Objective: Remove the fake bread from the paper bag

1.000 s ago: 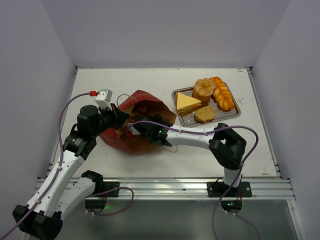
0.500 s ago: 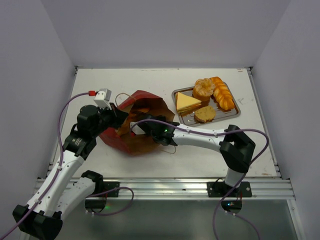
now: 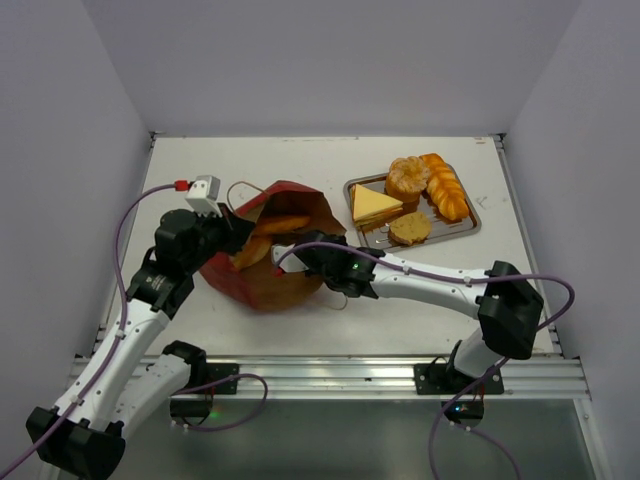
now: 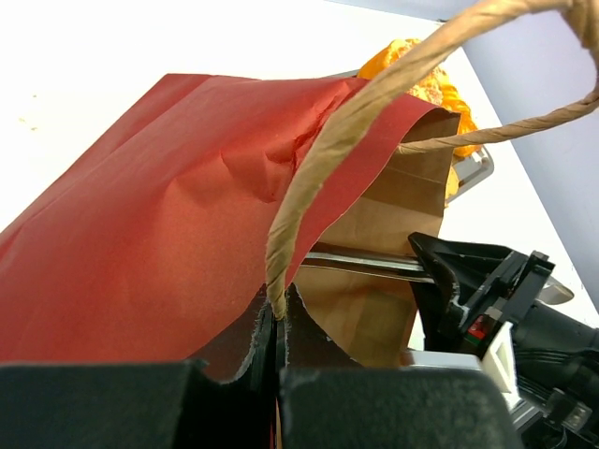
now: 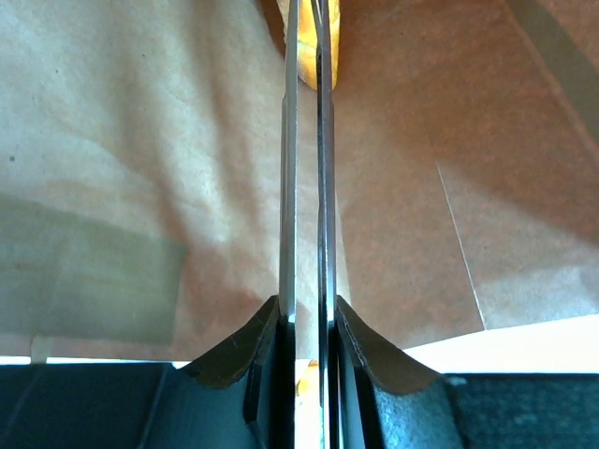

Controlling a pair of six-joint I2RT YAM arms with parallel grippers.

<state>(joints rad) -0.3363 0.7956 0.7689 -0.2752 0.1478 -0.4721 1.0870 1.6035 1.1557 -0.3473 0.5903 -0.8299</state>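
The paper bag [image 3: 268, 288] lies on its side, dark red outside, brown inside, its mouth facing right. My left gripper [image 3: 232, 233] is shut on the bag's rim at the string handle [image 4: 374, 89], and its jaws [image 4: 278, 318] pinch the paper [image 4: 168, 215]. My right gripper [image 3: 273, 250] sits at the bag's mouth. Its thin metal blades [image 5: 307, 28] are almost together, with their tips on an orange long roll [image 5: 329, 56]. That roll [image 3: 249, 253] is still inside the bag. Another orange bread [image 3: 283, 222] lies deeper inside.
A shiny metal tray [image 3: 472, 226] stands at the back right. It holds a pale yellow wedge [image 3: 375, 205], a round bun [image 3: 407, 178], a braided loaf [image 3: 446, 190] and a flat round bread [image 3: 410, 229]. White walls close in the table on three sides.
My right arm has drawn back to the right, out of the bag toward its mouth. More of the orange roll now shows. The left gripper still holds the rim.
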